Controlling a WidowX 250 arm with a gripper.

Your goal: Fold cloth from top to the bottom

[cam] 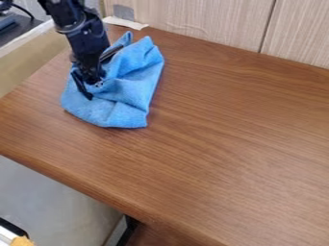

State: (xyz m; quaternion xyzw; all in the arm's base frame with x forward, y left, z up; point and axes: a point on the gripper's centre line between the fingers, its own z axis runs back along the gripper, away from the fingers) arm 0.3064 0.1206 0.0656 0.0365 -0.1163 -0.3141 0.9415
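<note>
Part of the cloth is covered by the end effector and lower arm, so the layers and any tucked edges there can't be made out. Arm base out of view, upper left. The end effector is narrow; can't tell whether it is gripping fabric. Blue cloth lies bunched on the desk, toward its far left part, folds raised, a corner peaking near the back. End effector is over the cloth's left side; most visible fabric sits to its right and below it in the view, some also behind. Wood-grain panel along the back edge, with a pale strip and grey patch behind the cloth. Dark equipment at upper left, cut off. Orange item at bottom left, also cut off, unclear. The arm blocks the cloth's upper left.
</note>
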